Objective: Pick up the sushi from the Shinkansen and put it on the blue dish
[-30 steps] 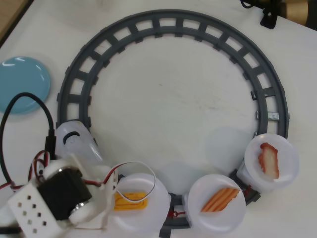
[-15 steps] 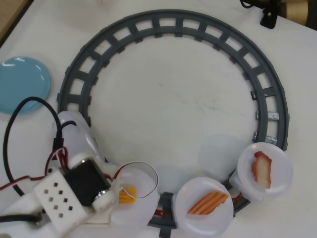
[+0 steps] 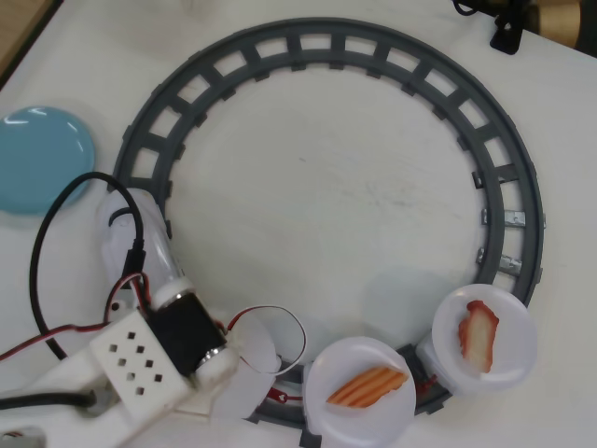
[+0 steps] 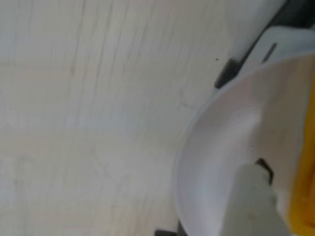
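Note:
In the overhead view the white Shinkansen (image 3: 131, 229) stands on the left bend of the grey track (image 3: 336, 42), its nose pointing up. My gripper (image 3: 235, 364) hangs over the plate (image 3: 259, 347) of the first car, and the arm hides the sushi there. The wrist view shows a yellow edge of the sushi (image 4: 306, 196) at the right border, lying on that white plate (image 4: 216, 157), with one white finger (image 4: 253, 206) right beside it. The other finger is out of view, so the jaw state is unclear. The blue dish (image 3: 33, 159) lies at the far left, apart from the train.
An orange-and-white striped piece (image 3: 367, 385) rides on the second car's plate (image 3: 336, 359), and a red-and-white piece (image 3: 478, 334) on the third plate (image 3: 511, 327). Black and red cables (image 3: 56, 233) loop over the train's nose. A dark object (image 3: 508, 19) sits at the top right.
The train has crept along the track, its nose moving up and the plates sliding left. My arm has moved right and a little up, and the sushi has disappeared beneath the wrist in the overhead view.

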Available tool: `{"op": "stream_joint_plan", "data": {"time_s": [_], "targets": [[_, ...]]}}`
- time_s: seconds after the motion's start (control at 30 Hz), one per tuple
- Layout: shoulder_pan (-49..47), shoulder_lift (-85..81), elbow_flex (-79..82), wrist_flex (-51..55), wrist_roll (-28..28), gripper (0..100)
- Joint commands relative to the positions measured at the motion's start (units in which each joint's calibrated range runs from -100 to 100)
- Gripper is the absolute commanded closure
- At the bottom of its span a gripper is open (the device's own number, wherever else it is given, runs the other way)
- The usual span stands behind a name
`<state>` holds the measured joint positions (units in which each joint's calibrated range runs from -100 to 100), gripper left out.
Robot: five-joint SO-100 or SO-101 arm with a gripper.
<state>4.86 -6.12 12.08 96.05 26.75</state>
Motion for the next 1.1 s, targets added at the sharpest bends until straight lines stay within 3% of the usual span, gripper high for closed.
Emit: {"op": "stream_joint_plan", "data": {"time_s": [0.0,0.5,0.77,1.07], "targets": [[-0.99,-0.81,-0.90,-0.13,-0.65,98],[-7.42,-0.23,-3.15,0.55,-1.48,97],[-8.56,-1.06,-3.87,1.15,-1.28,80],[-9.62,-1.06,-6.22,2.85,-1.54,79]]}}
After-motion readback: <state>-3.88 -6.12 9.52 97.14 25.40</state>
